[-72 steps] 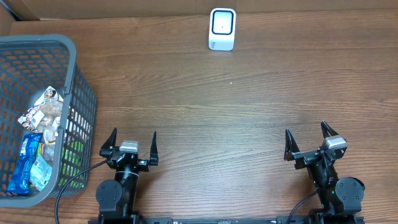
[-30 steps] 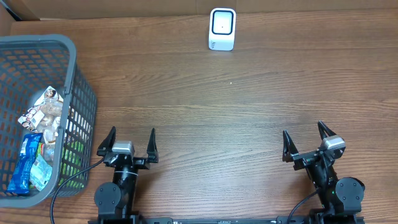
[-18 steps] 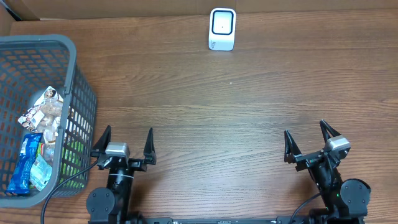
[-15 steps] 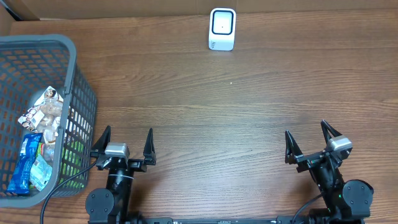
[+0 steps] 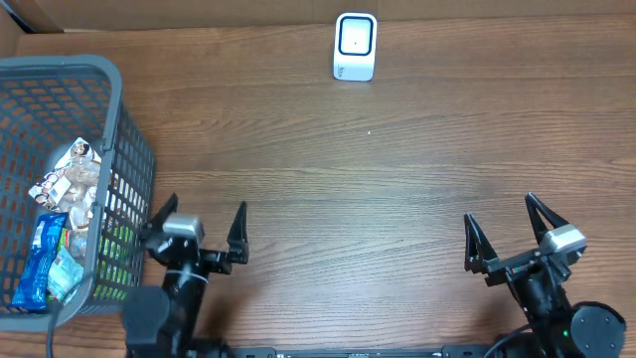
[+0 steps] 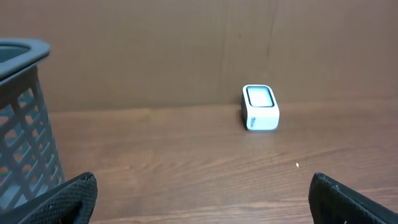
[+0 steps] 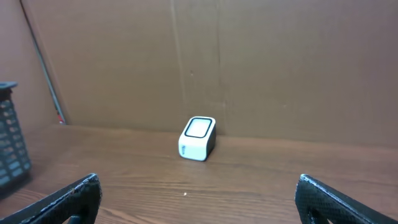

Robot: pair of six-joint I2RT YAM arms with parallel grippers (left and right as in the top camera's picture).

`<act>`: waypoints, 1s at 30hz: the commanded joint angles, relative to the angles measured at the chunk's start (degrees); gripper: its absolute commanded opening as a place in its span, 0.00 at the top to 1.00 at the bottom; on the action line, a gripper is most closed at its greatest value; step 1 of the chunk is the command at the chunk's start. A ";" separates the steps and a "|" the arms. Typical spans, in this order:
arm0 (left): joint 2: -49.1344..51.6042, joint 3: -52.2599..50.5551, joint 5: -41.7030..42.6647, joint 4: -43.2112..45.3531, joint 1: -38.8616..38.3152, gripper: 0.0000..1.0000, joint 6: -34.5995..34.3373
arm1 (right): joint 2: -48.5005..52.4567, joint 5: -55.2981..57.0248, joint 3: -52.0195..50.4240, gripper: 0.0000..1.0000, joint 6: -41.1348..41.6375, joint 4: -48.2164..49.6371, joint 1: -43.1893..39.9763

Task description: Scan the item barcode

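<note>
- The left claw hovers high at the near edge of the table, spread wide and holding nothing. Its two fingertips show only at the bottom corners of its own camera view.
- The right claw stands well apart on the other side, equally wide and empty. Neither arm appears to have committed to a grasp.
- The basket sits just beside the left claw, on its outer side. This closeness suggests that the left arm makes the pick.
- The packets, the goods to be scanned, lie heaped inside the basket, and a blue packet rests at the end nearest the claw. No barcode can be made out on them.
- The scanner stands straight ahead of both claws at the far edge of the table, roughly midway between them. It sits close against a cardboard wall.
- The scanner's window faces upward and towards the arms, so a packet would probably be held above it with its code turned down.
- The open table between claws and scanner probably serves as clear carrying space.
- In judgement, the task is at its outset, and the first need is a reach over the basket rim.
</note>
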 commanded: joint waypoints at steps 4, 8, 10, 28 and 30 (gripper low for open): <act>18.82 21.55 2.54 -10.93 0.20 0.00 -0.04 | 9.35 -1.44 10.78 0.00 1.68 -5.29 0.26; 29.92 35.58 2.54 -21.64 0.20 0.00 0.11 | 18.86 -3.65 18.32 0.00 1.66 -8.48 0.26; 35.91 43.82 2.36 -28.15 0.20 0.00 0.15 | 23.43 -5.22 22.27 0.00 1.55 -10.67 0.26; 72.50 92.21 -1.29 -60.13 3.23 0.00 -3.89 | 57.66 -19.63 45.75 0.00 1.29 -25.83 0.26; 72.50 92.76 -6.29 -60.65 7.72 0.00 -12.04 | 58.80 -19.63 45.75 0.00 1.29 -25.79 0.26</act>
